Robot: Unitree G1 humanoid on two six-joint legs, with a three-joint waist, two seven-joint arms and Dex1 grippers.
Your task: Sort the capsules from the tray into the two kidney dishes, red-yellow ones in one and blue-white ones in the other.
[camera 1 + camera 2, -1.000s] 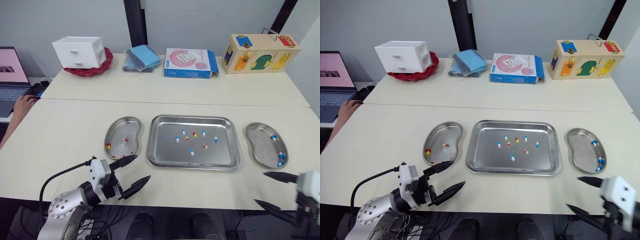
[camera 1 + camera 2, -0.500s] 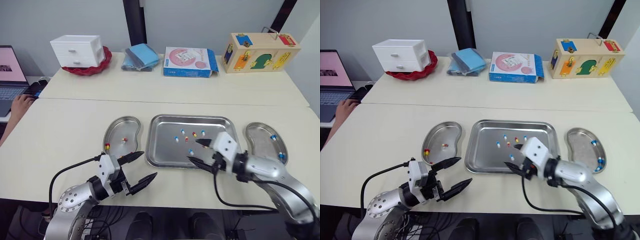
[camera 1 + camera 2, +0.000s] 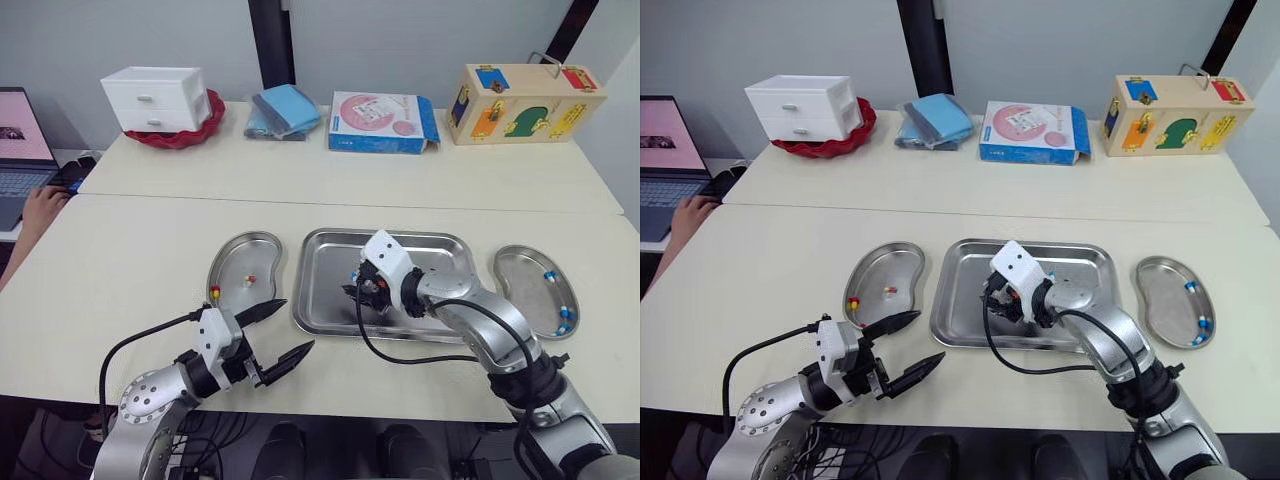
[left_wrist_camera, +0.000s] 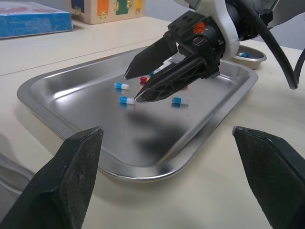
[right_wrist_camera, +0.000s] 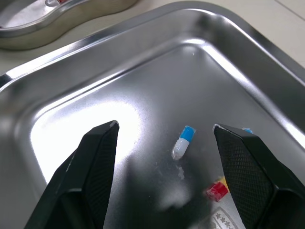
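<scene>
the right gripper (image 5: 165,126) sits low in the tray (image 3: 322,275), fingers spread wide and empty, most likely so a blue-white capsule (image 5: 183,142) lying just ahead between its tips can be pinched, while the left gripper (image 3: 298,324) hangs open and empty off to its side.

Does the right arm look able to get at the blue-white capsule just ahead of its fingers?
Probably yes: the right gripper is open low over the tray, and the blue-white capsule lies just ahead with nothing between them.
</scene>
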